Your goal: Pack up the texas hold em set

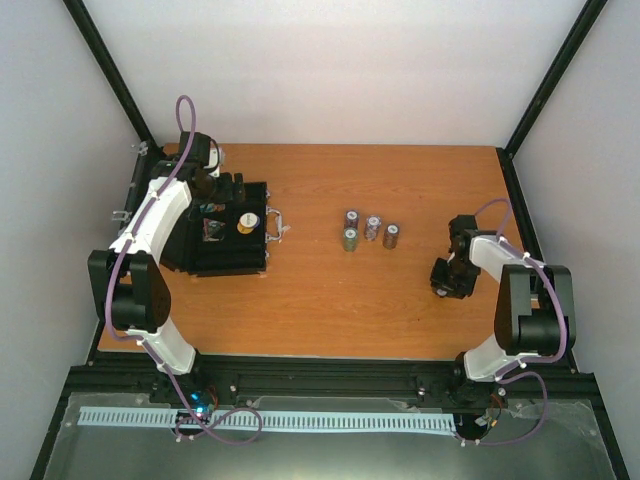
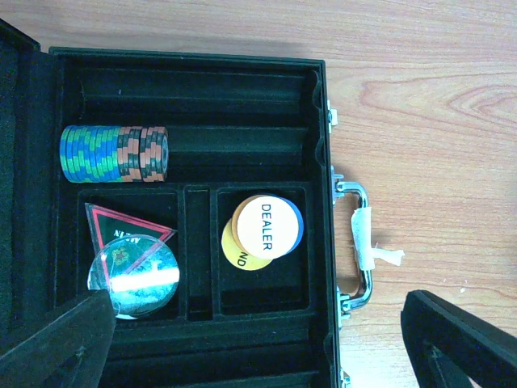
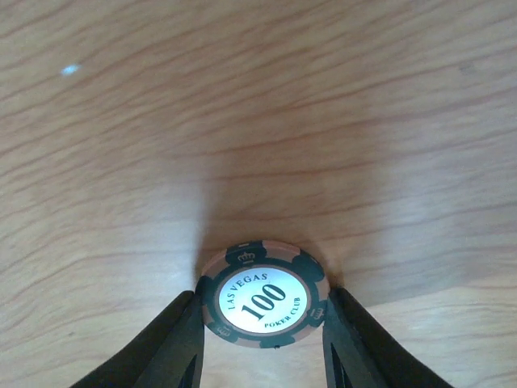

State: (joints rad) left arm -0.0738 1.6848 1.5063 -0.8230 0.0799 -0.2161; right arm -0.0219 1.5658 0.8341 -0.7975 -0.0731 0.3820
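Right hand [image 3: 263, 311] clamps 100 chip [image 3: 265, 293] by its edges, bare table [image 3: 242, 121] around.

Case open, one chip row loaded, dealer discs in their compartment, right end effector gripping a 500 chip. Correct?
One thing off: the chip in the right end effector reads 100, not 500, per the right wrist view. The rest stands: case open, one chip row in a slot, dealer discs in their compartment.
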